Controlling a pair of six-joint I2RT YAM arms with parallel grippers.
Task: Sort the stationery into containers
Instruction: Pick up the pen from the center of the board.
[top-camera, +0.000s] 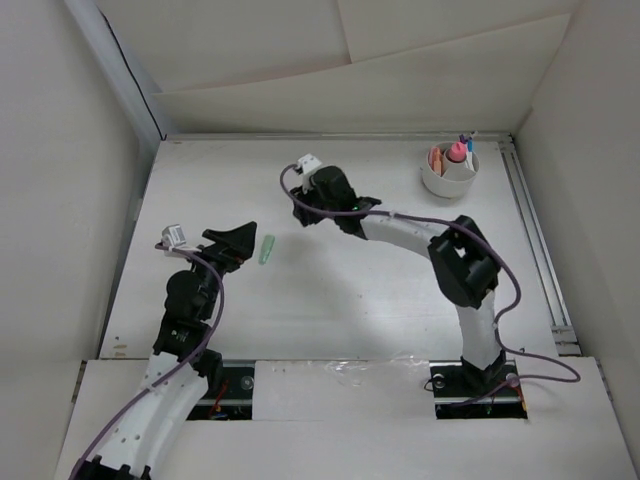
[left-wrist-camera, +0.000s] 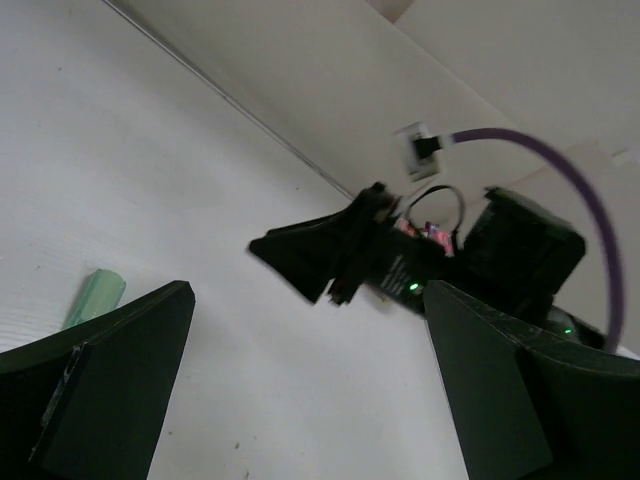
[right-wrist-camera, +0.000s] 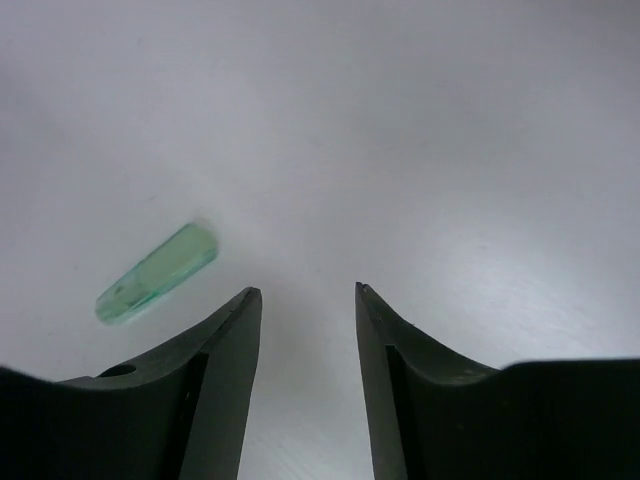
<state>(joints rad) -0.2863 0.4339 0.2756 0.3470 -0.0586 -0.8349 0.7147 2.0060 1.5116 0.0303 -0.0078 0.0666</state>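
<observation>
A green highlighter (top-camera: 267, 249) lies flat on the white table, left of centre. My left gripper (top-camera: 243, 247) sits just left of it, open, with nothing between its fingers. In the left wrist view the highlighter (left-wrist-camera: 96, 296) lies outside the left finger of that gripper (left-wrist-camera: 305, 310). My right gripper (top-camera: 303, 213) hovers up and to the right of the highlighter, open and empty. In the right wrist view the highlighter (right-wrist-camera: 157, 273) is ahead and left of the gripper (right-wrist-camera: 308, 290). The round white container (top-camera: 448, 172) stands at the back right, holding pink and orange items and some pens.
The right arm's wrist (left-wrist-camera: 400, 265) and its purple cable (left-wrist-camera: 560, 170) fill the space facing my left gripper. White walls enclose the table on three sides. A metal rail (top-camera: 535, 240) runs along the right edge.
</observation>
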